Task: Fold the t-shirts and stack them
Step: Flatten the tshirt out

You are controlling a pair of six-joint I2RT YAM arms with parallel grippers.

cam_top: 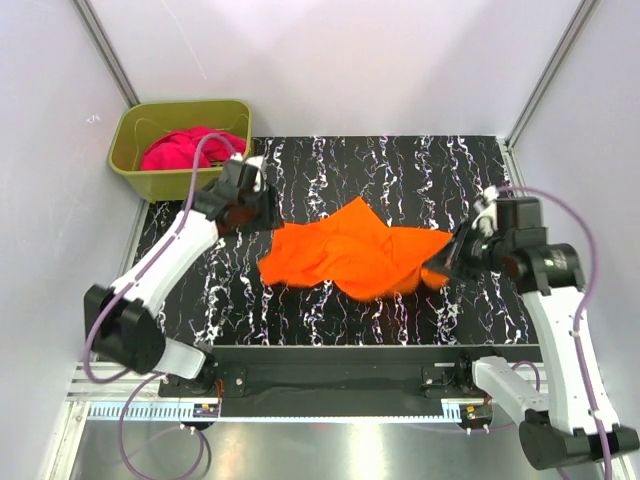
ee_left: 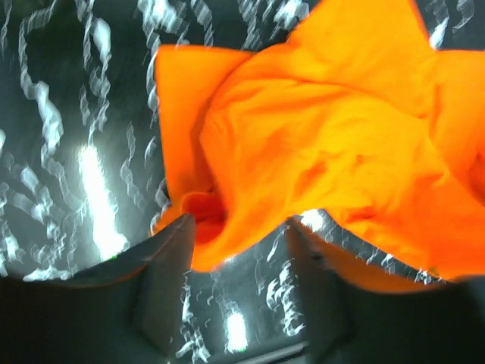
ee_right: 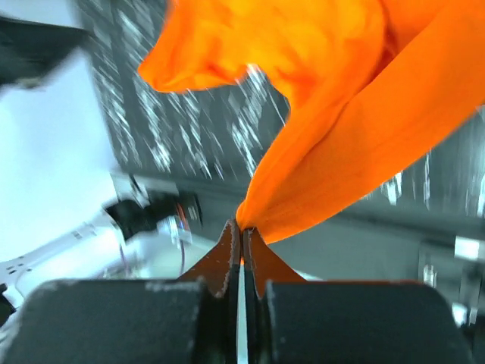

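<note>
Lead: Garment location first. Where do we find the orange t-shirt (cam_top: 350, 255)?

Second: We record it outside the olive tub (cam_top: 180, 104), crumpled on the black marbled table (cam_top: 400, 170). It starts just off the tub's near corner and stretches away from it. The pink t-shirt (cam_top: 185, 148) sits bunched inside the tub.

Lead: Jaws?

Second: The right gripper (ee_right: 241, 231) is pinched tight on a gathered edge of the orange cloth, at the end farthest from the tub. The left gripper (ee_left: 242, 235) stands with its jaws parted at the tub end. A corner of cloth droops between its fingers (ee_left: 163, 280), but we see nothing clamped.

Lead: Which relation governs the next move?

Second: In our judgement, the long axis. It runs from the tub-side corner to the right arm's pinch, so the shirt is anchored at one end only. The free end lies directly ahead of the left jaws, and the left arm is plainly the nearer one.

Lead: Discrepancies between views?

Second: The overhead view gives the whole outline and both arms but does not resolve either jaw gap. Only the wrist views settle those, and neither of them shows the tub or the pink t-shirt.
</note>
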